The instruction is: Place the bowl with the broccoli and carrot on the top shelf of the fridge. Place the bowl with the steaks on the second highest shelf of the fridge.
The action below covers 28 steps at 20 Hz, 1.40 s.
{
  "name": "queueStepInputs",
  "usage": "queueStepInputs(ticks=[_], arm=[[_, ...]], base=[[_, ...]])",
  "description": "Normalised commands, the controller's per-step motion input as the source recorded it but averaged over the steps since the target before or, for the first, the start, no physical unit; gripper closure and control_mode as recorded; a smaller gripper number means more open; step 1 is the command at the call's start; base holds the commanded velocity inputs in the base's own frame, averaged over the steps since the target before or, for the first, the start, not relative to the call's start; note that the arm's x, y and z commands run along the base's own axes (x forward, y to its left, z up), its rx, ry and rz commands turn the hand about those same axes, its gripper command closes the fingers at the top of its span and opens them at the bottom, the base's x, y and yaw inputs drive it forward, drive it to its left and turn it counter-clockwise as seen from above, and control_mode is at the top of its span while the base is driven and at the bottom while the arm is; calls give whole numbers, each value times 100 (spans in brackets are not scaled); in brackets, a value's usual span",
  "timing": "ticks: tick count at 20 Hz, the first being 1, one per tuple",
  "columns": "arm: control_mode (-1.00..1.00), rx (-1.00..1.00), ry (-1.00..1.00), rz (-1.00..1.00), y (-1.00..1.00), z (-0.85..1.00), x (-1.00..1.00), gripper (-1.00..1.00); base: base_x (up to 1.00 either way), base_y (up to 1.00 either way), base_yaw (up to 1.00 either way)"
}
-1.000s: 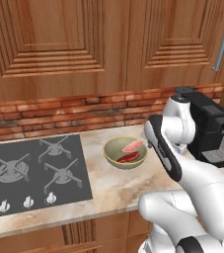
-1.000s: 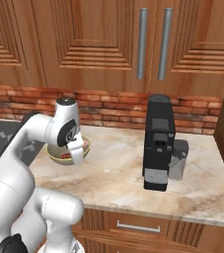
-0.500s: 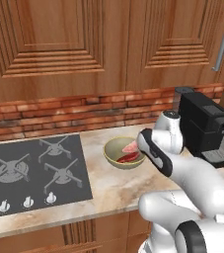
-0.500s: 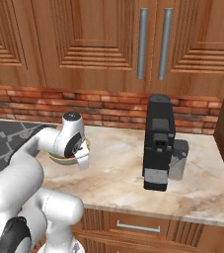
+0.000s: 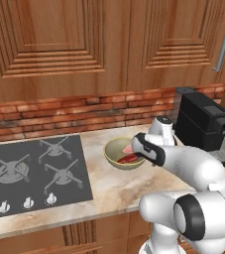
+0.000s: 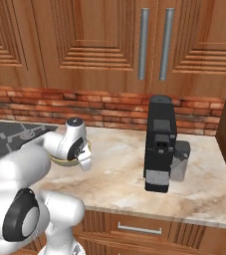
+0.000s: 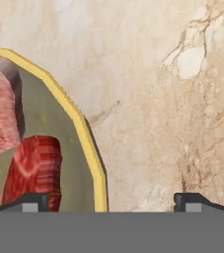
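An olive bowl with a yellow rim sits on the marble counter beside the stove and holds the steaks. In the hand view a pink slab and a red slab lie inside the bowl's rim. My gripper is open and low over the bowl's right edge, with one fingertip over the inside and the other over bare counter. From the base views the hand hangs at that rim. The fridge, its shelves, the broccoli and the carrot are out of view.
A black gas cooktop lies left of the bowl. A black coffee machine stands to the right on the counter. Wooden cabinets hang above a brick backsplash. Bare marble stretches between bowl and machine.
The hand has dropped from above the counter down to the bowl's right rim. The bowl and the steaks have stayed put.
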Motion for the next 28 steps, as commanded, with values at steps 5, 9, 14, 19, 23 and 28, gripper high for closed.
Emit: queueStepInputs(ticks=[5,9,14,19,23,28], arm=[[-100,0,0,1,10,-27,14,-100],[-100,0,0,1,7,-36,3,100],[-100,0,1,0,3,-10,2,100],[-100,0,0,0,0,0,0,100],[-100,0,-11,0,0,12,-12,100],[-100,-4,-27,0,3,55,-47,100]], base=[[0,0,0],[0,0,0],[0,0,0],[0,0,0],[0,0,0],[0,0,0]])
